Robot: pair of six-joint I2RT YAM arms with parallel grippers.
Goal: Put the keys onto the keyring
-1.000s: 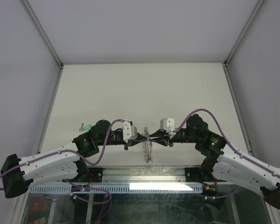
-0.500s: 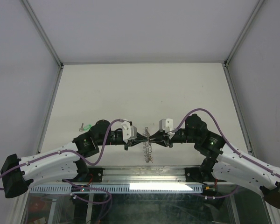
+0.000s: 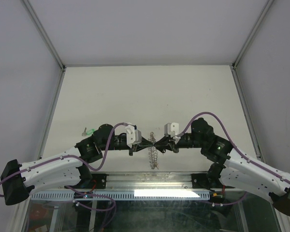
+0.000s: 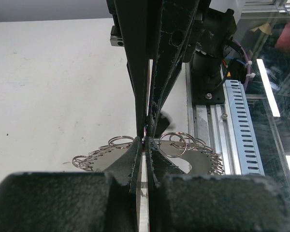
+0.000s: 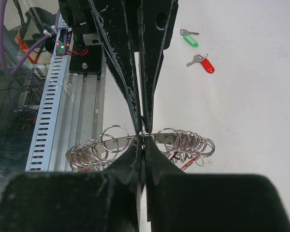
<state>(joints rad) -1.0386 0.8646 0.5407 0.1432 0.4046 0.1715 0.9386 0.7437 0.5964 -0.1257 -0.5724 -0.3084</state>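
What changed: My right hand (image 3: 158,142) was a little apart a moment ago. Now it has squeezed together on the keyring (image 3: 153,153).
What that means: I think both hands have the ring now, so it should not swing or drop. No key is going on yet.
Left hand: Still pressed tight on the top edge of the keyring.
Right hand: Clamped on the same edge, tip to tip with the left hand.
Arms: Both bend in from the sides. The hands point at each other in the middle, near the front of the surface (image 3: 145,92).
Keyring: It hangs down from my two hands, with its little loops (image 5: 186,142) all round the rim.
Keys: The green key (image 5: 189,38) and the red key (image 5: 205,63) lie on the surface, well apart from the ring, over on my left.
Red bit: Something red shows under the loops. I cannot tell if it is a key.
Next: I think one hand must let go and fetch a key.
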